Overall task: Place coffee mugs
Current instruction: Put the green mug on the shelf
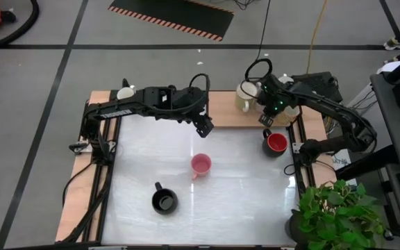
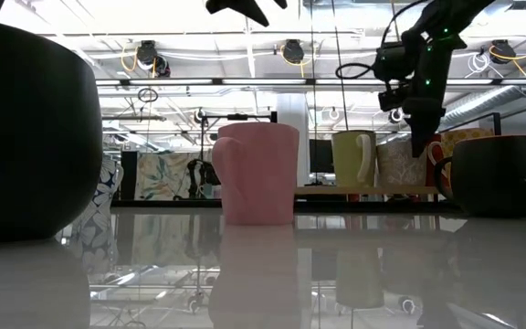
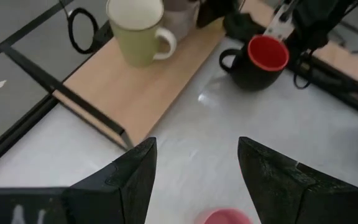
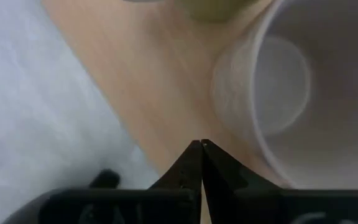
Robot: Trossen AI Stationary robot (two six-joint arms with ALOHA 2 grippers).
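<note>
Grey floor tiles surround your white table, which has a pale wooden strip along its far edge. Take the pink mug as your marker — it stands upright near the middle of the white surface. Your left gripper hangs just behind it, toward the wooden strip, with its fingers spread apart and nothing between them. Nearer the front edge than the pink mug, and to its left in the overhead view, sits a black mug. To the pink mug's right, close to the wooden strip, you have a dark mug with a red inside. Your right gripper hovers just behind that one, over the wooden strip, with its fingers pressed together tip to tip and holding nothing — a white mug stands right beside those tips. A yellow-green mug rests on the strip close by.
</note>
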